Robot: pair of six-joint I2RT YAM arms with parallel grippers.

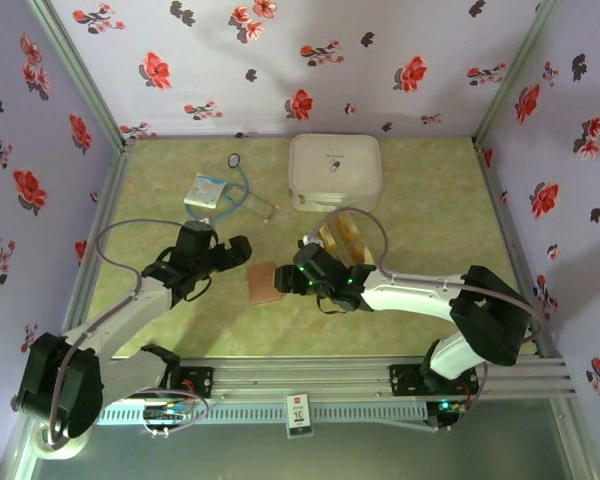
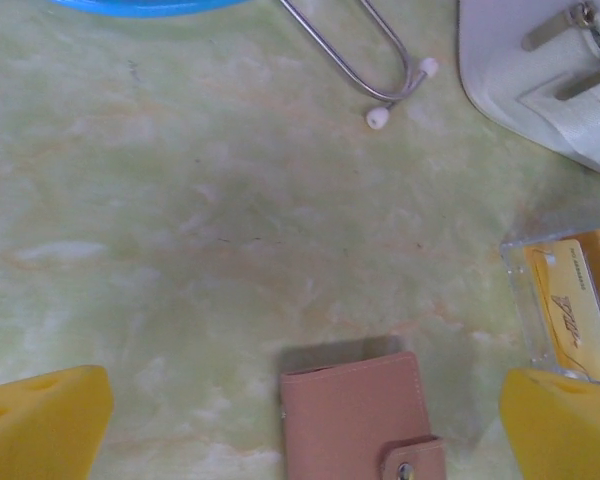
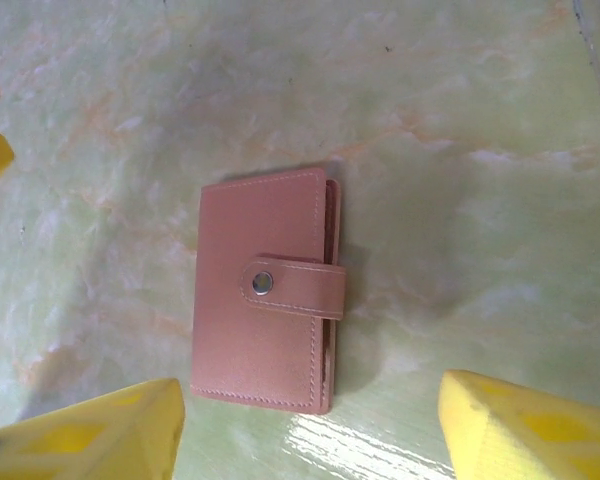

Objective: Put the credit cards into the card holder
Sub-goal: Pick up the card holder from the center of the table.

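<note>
While the right gripper point(image 3: 310, 400) hovers low beside the wallet point(image 3: 270, 315), fingers apart, the left gripper point(image 2: 305, 400) tilts inward. Its fingers gape wide.

A pale green marbled bench point(image 1: 430, 250) carries everything, closed in by lilac walls point(image 1: 280, 60) printed with red and black flowers. Straight out beyond the right jaws lies a large white case point(image 1: 335, 172) with rounded corners, its lid down. A clear tray point(image 1: 332, 232) sits between those jaws and the case, just short of the case. Beyond the left jaws lies a white-blue packet point(image 1: 206, 190). A stethoscope point(image 1: 246, 183) curls beside it, blue tubing touching the packet. Its metal ear tubes point(image 2: 380, 70), white-tipped, reach toward the case, ahead of the left jaws.
</note>
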